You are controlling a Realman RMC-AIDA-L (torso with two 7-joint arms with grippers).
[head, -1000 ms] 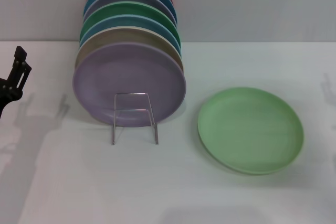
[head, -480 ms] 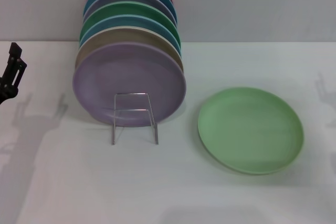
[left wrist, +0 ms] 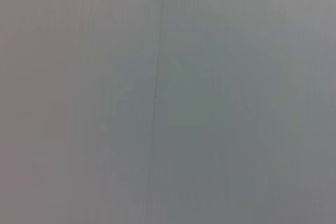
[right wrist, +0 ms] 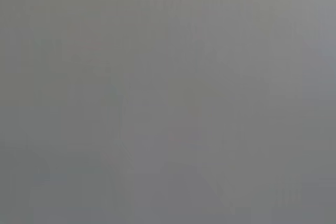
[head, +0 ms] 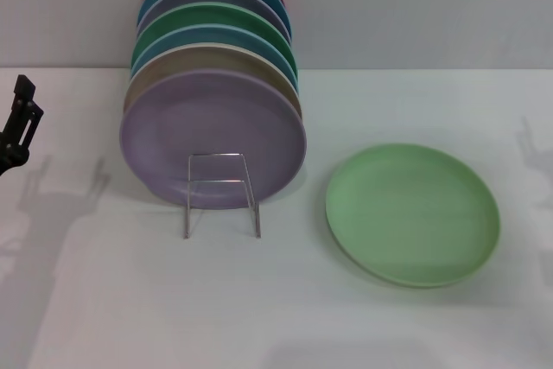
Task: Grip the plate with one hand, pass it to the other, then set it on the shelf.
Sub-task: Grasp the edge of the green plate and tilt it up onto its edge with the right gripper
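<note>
The plate (head: pixel 413 213), light mint-green, lies flat on the white table right of centre in the head view, and nothing touches it. The shelf (head: pixel 221 194), a thin chrome wire rack, stands left of it with its looped front facing me. My left gripper (head: pixel 19 123) is a black shape at the far left edge, well away from both. The right gripper is out of view. Both wrist views show only a plain grey surface.
Several plates stand upright in the rack: a lilac plate (head: pixel 212 137) in front, then tan, blue, a darker green plate (head: pixel 216 17), and more behind. A grey wall (head: pixel 415 6) runs along the table's back. Arm shadows fall on the table at both sides.
My left gripper has drifted a little toward the left edge and slightly up. The plate and the rack have not moved.
</note>
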